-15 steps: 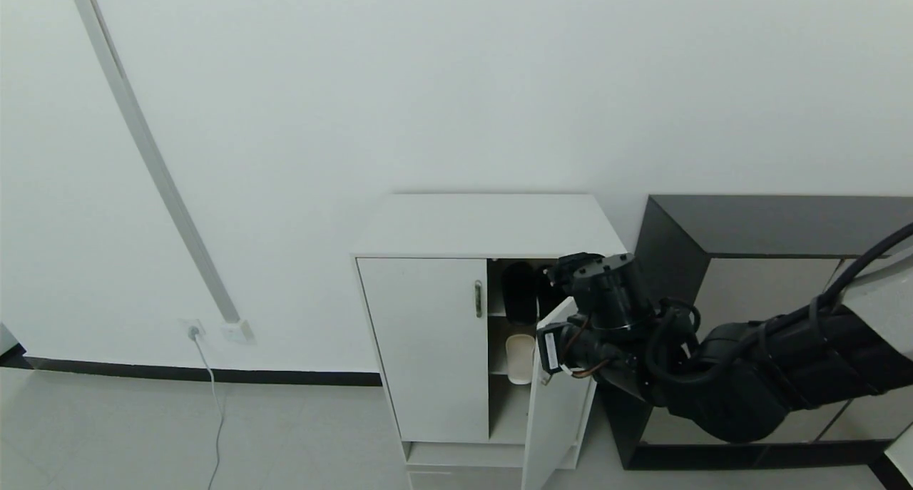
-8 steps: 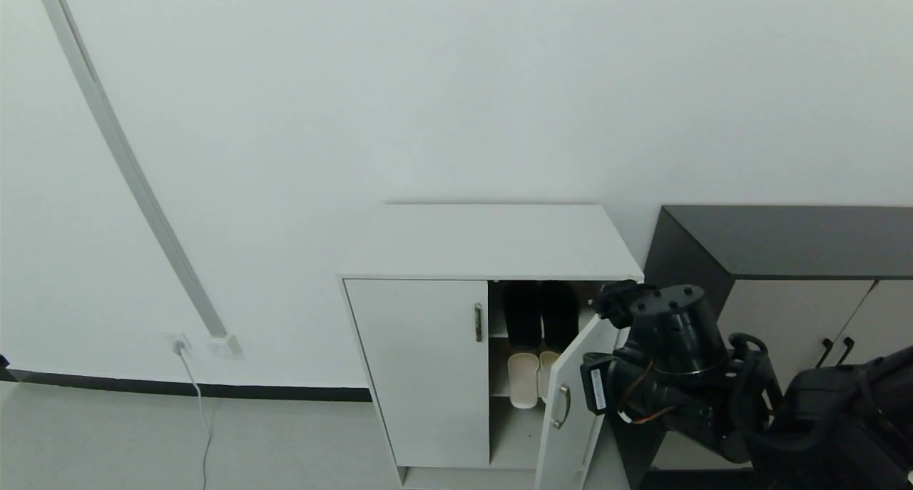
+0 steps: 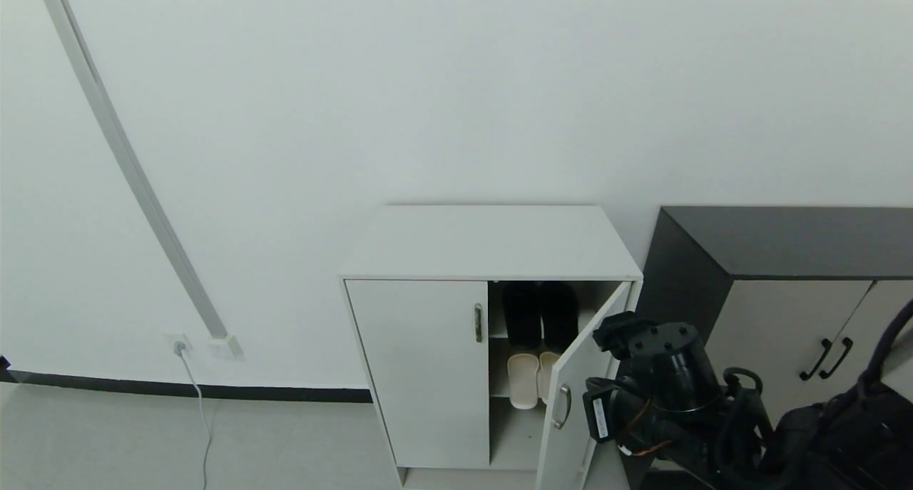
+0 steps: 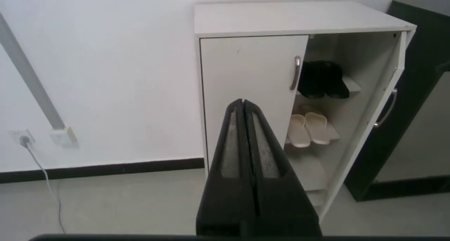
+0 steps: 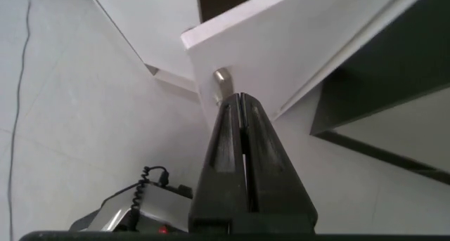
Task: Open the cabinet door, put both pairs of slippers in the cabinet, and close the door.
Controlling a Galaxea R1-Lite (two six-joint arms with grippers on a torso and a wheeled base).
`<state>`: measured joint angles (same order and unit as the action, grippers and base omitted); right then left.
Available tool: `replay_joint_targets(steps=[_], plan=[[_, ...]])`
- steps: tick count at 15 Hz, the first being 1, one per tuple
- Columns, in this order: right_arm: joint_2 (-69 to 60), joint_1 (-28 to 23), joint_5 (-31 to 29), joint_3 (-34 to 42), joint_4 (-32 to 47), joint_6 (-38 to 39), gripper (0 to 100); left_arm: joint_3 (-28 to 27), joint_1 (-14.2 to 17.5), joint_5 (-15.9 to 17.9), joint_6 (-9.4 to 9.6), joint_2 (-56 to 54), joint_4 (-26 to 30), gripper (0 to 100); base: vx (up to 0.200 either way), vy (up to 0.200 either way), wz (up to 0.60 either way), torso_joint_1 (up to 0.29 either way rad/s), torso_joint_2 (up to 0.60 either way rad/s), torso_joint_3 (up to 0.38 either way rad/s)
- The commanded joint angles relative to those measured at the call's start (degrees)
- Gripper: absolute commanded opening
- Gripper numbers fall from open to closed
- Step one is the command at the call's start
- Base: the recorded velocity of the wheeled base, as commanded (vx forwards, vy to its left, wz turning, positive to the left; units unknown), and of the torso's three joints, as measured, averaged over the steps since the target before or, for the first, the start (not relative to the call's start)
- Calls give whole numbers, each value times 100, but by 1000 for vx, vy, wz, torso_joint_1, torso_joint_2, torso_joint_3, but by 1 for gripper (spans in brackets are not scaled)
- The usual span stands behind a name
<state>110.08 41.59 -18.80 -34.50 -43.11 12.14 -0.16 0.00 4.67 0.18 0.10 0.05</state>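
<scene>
Just beyond the tips of your right hand (image 5: 242, 100) sits the metal handle (image 5: 222, 77) of the open cabinet door (image 5: 295, 37); you cannot tell whether they touch. That hand's fingers are pressed together, holding nothing. Your left hand (image 4: 243, 107) is likewise closed and empty, well back from the cabinet (image 4: 295, 17). Ahead of it, inside, the black slippers (image 4: 325, 79) lie on the upper shelf and the white slippers (image 4: 309, 128) on the shelf below.

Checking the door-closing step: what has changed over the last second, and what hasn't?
The right gripper, jaws shut, drew back from the cabinet opening and down beside the door. The head view also shifted. Door open, black slippers and white slippers shelved as before.
</scene>
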Motion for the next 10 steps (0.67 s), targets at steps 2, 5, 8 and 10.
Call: replay_joint_targets(steps=[2,5,8,10], plan=[[875,-99,17,-435,-269,-28,0,-2,0,-1,-1,-10,-5,0,0,0,0,0,0,0],[1226,-143,17,-927,-269,-28,0,-2,0,-1,-1,-1,-5,0,0,0,0,0,0,0],[1455,-152,25,-1349,-269,-36,0,-2,0,-1,-1,-10,4,0,0,0,0,0,0,0],[1587,-160,17,-1560,-260,-36,0,-2,0,-1,-1,-1,4,0,0,0,0,0,0,0]])
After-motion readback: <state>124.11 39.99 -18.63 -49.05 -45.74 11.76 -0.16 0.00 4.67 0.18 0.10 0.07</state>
